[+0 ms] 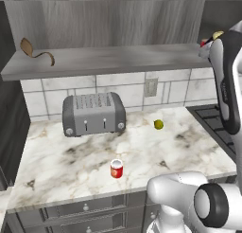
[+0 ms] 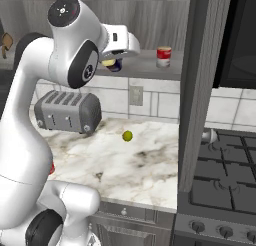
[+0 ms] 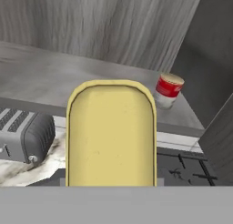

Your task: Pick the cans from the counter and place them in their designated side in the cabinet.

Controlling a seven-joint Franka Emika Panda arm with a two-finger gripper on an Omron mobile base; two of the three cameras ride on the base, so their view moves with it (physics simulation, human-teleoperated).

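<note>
My gripper (image 2: pixel 114 63) is shut on the dark blue can (image 2: pixel 115 65), held at the front edge of the cabinet shelf (image 2: pixel 145 66). In the hand view the can's yellow top (image 3: pixel 111 134) looms large and hides the fingertips. In the left base view its yellow top (image 1: pixel 218 35) peeks out beside my forearm at the shelf's right end (image 1: pixel 108 60). The red can with the white lid (image 1: pixel 116 168) stands upright on the marble counter (image 1: pixel 71 161) near its front edge, far below the gripper.
A red can with a white lower half (image 2: pixel 163 56) stands on the shelf to the right of the gripper. On the counter are a grey toaster (image 1: pixel 93 113) and a yellow-green ball (image 1: pixel 159 124). A stove (image 2: pixel 225 175) lies right. A brown curled object (image 1: pixel 35 51) rests on the shelf's left end.
</note>
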